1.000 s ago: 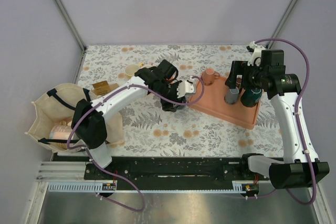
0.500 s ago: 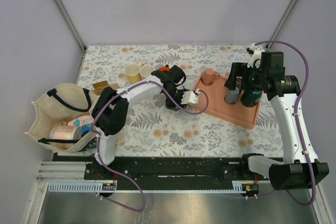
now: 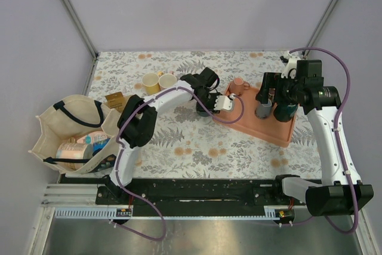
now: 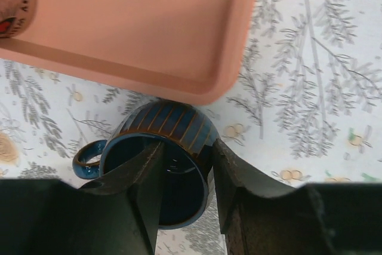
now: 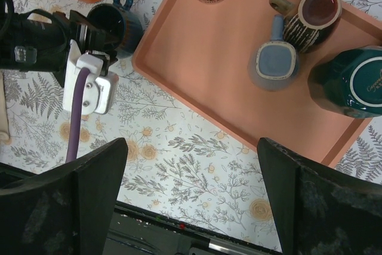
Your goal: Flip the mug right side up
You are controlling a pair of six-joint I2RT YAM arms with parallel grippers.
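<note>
Left wrist view: the left gripper (image 4: 188,153) straddles the blue mug (image 4: 167,120) wall — 1 finger inside, 1 outside — jaws apart, not pinching. The mug sits on the tablecloth (image 4: 310,88) just beside the pink tray (image 4: 137,28) corner; the right gripper (image 5: 191,147) hangs wide open, empty.

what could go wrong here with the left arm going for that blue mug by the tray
The left end effector straddles only the wall of the blue mug, one finger inside and one outside, not yet clamped. Such a thin pinch may let the mug swing or slip when it is turned. The mug also sits against the corner of the tray, so tipping it could catch the rim and jolt the tray.
</note>
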